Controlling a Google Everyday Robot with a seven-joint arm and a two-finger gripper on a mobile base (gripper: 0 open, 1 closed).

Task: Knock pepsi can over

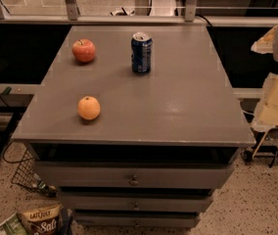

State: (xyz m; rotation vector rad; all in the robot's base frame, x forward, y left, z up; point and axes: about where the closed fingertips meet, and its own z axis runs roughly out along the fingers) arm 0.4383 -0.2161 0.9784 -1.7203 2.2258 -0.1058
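Note:
The pepsi can (141, 53) is dark blue with light markings and a silver top. It stands upright on the grey table top (178, 97), at the back, near the middle. My gripper (270, 109) shows as pale, blurred arm parts at the right edge of the view. It is beyond the table's right side, well away from the can, and touches nothing on the table.
A red apple (83, 50) sits left of the can at the back left. An orange (88, 107) lies nearer the front left. The table has drawers (134, 177) below. A snack bag (43, 219) and a wire basket (24, 173) are on the floor at left.

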